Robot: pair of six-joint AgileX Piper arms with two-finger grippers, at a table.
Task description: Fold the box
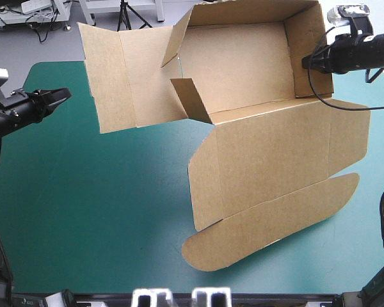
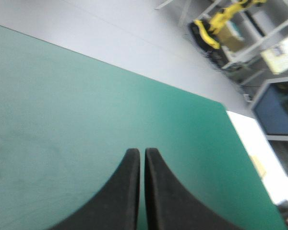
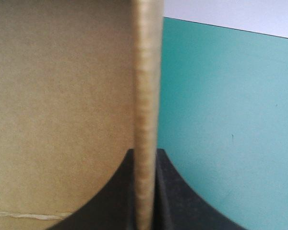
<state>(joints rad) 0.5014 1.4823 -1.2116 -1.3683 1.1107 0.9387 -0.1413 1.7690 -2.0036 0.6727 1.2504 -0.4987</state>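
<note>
The brown box (image 1: 243, 70) stands partly formed at the table's far side, right of the middle. Its far, near and right walls are raised, a short flap leans inward, and a wide panel (image 1: 125, 77) hangs out to the left. The lid (image 1: 275, 153) and its rounded tuck flap (image 1: 269, 220) lie flat toward the front. My right gripper (image 1: 305, 62) is shut on the box's right wall, whose edge (image 3: 146, 110) runs up between the black fingers. My left gripper (image 1: 65, 94) is shut on nothing, hovering at the table's left, apart from the box; only teal-green cover (image 2: 86, 120) lies ahead of it.
Bare teal-green cover (image 1: 102, 211) stretches across the front left of the table. The box's left panel reaches past the table's far edge. A black cable runs from the right wrist across the lid's far corner.
</note>
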